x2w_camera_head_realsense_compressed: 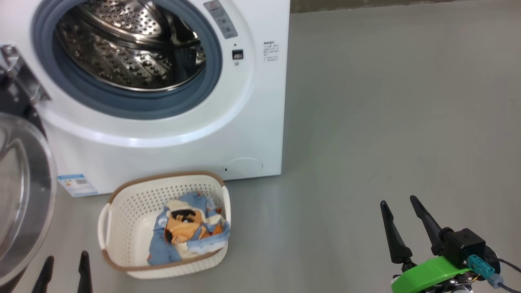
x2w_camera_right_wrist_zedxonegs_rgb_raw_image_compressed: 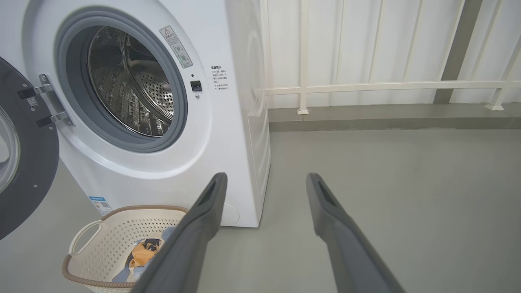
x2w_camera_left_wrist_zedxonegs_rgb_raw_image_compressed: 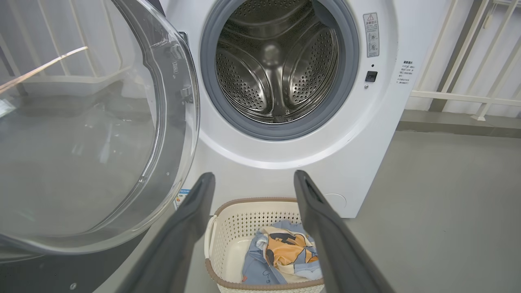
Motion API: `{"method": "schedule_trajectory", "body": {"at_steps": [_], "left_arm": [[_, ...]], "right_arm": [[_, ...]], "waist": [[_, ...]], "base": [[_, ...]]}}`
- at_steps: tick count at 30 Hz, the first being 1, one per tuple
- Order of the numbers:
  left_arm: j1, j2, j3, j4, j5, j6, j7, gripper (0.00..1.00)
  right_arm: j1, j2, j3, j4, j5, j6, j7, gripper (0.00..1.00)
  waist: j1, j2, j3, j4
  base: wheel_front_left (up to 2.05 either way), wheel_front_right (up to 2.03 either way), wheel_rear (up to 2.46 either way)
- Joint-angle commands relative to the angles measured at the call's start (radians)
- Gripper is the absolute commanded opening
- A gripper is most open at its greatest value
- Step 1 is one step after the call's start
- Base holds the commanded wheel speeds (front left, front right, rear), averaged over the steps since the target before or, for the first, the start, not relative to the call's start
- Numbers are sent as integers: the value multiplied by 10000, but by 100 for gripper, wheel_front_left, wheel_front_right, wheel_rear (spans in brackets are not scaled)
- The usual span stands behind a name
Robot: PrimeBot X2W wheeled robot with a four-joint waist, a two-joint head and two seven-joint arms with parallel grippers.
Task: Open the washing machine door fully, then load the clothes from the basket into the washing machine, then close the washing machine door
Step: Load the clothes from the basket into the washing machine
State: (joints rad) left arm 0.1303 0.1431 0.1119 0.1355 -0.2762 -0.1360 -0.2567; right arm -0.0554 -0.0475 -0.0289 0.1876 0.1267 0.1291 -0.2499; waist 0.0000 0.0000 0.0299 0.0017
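Observation:
The white washing machine stands with its steel drum exposed. Its door hangs swung out at the left, the clear glass bowl close to my left arm. On the floor in front sits the cream basket holding the light-blue clothes with an orange print. My left gripper is open, low at the basket's left, nothing between its fingers. My right gripper is open over bare floor, well right of the basket. In the left wrist view the basket lies between my fingers.
Grey floor spreads wide to the right of the machine. A white railing and panelled wall run behind, above a low grey kerb. The open door takes up the space at the left of the basket.

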Motion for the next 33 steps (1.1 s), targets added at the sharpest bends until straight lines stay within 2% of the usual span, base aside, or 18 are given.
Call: {"method": "schedule_trajectory", "body": {"at_steps": [1, 7, 14, 33], "left_arm": [[-527, 223, 370, -168, -21, 54, -51, 100], [-625, 90, 764, -191, 74, 54, -51, 100], [-713, 83, 847, -241, 201, 54, -51, 100], [-755, 152, 783, -67, 20, 54, -51, 100]], "right_arm": [[-135, -28, 263, -262, 79, 16, -118, 100], [-142, -28, 256, -274, 86, 16, -118, 100], [-226, -28, 289, -286, 119, 16, -118, 100], [-233, -28, 305, -227, 171, 16, -118, 100]], "waist": [[0, 0, 9, 7], [0, 0, 80, 44], [0, 0, 252, 80], [0, 0, 344, 144]], "base": [[237, -173, -63], [222, -185, -37], [133, -133, 0], [14, -14, 0]]}}
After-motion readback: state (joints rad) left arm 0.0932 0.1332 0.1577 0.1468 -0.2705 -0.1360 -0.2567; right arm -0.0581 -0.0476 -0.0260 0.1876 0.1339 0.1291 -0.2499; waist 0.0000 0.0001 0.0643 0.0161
